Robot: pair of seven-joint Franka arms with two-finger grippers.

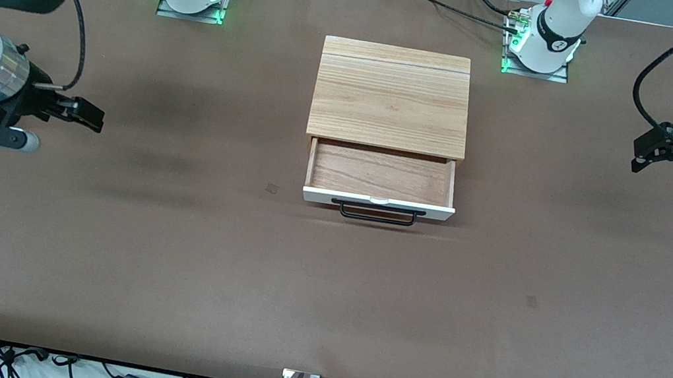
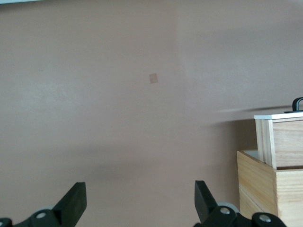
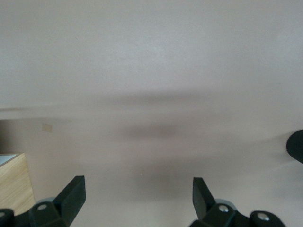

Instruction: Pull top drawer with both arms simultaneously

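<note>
Brown matting covers the bench point(image 1: 164, 270) from edge to edge, and its front-camera half carries nothing but two small tape marks. Nearer the robot-side edge, midway between the two ends, stands the light-wood cabinet point(image 1: 392, 97), with its front facing the front camera. The top drawer point(image 1: 382, 176) is pulled out from under the cabinet's top board, exposing its reddish-wood inside; its white front panel point(image 1: 377, 204) and black bar handle point(image 1: 378, 213) are the parts of it nearest the front camera. In the left wrist view the extended drawer point(image 2: 281, 142) projects past the cabinet body point(image 2: 270, 189). Neither gripper touches the drawer. The right gripper point(image 1: 84, 113) hangs over bare matting toward the right arm's end of the bench, well apart from the cabinet, its fingers point(image 3: 71, 196) spread and holding nothing. The left gripper point(image 1: 647, 155) hangs over bare matting toward the left arm's end, likewise well apart from the cabinet, its fingers point(image 2: 73, 201) released and empty. Both arm bases stand along the robot-side edge.
</note>
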